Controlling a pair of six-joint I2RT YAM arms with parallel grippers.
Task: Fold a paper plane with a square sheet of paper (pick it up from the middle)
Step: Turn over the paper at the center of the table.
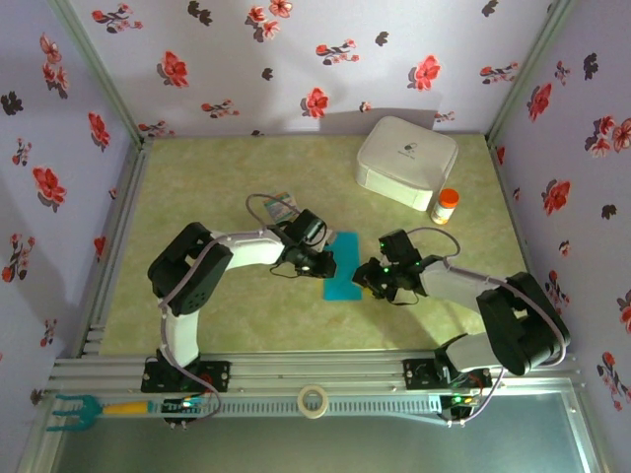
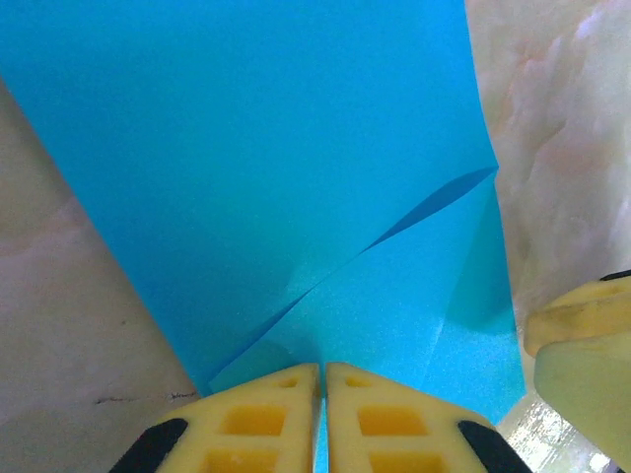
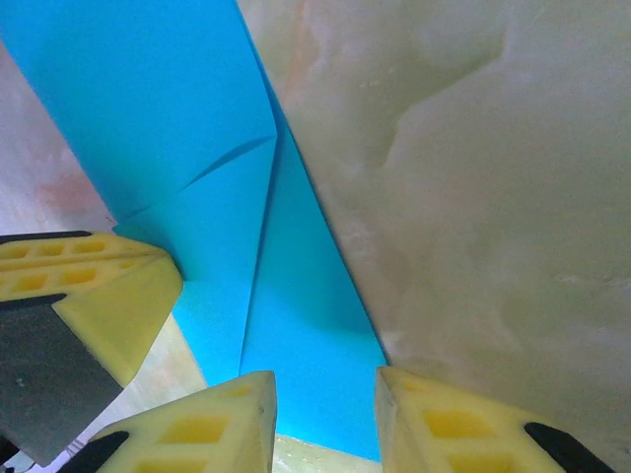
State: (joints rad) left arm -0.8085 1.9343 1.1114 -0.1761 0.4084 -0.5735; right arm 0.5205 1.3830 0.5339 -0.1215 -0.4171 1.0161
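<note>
Pinches an edge of the creased square sheet of paper in the left claw, flat on the worktop between the arms. Poises the right claw spread over the sheet's opposite edge.

The top external camera sits high above and behind the arm bases, looking down from afar on the whole tabletop. Each wrist camera looks forward along its own fingers, the left end effector and the right end effector, from very close. Both wrist views share the folded flap of the square sheet of paper.
</note>
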